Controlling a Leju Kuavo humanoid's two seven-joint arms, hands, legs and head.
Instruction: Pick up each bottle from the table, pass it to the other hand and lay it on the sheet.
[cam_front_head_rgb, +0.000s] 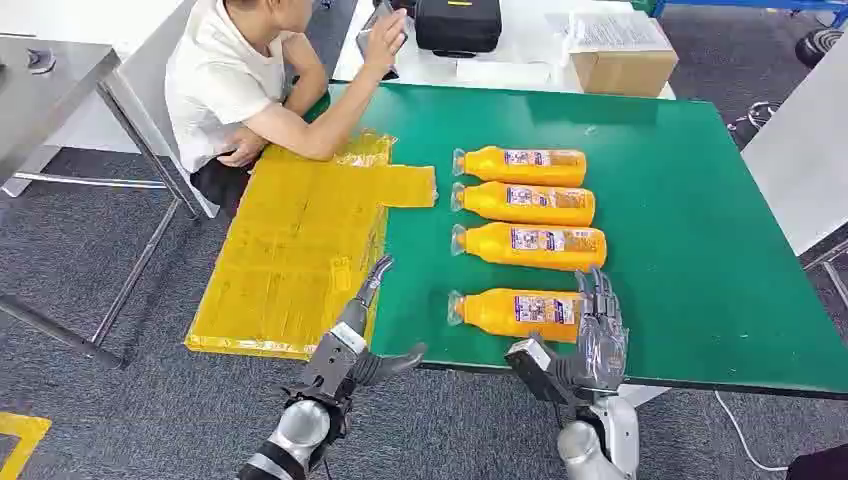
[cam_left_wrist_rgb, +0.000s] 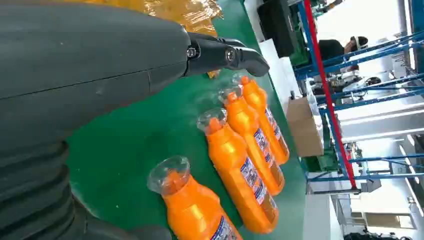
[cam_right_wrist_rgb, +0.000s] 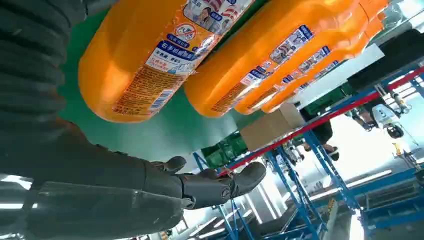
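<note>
Reaching my open right hand (cam_front_head_rgb: 598, 335) to the nearest orange plastic bottle (cam_front_head_rgb: 515, 312), I should grab its middle, my left hand (cam_front_head_rgb: 362, 340) open too.

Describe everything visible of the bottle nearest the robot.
The nearest bottle is orange plastic with a clear cap and a blue-and-white printed label around its middle. It lies on its side on the green table, cap toward the yellow sheet, last in a row of four and apart from the others. The right robot hand hangs at its base end, fingers spread; whether they touch it is unclear.
</note>
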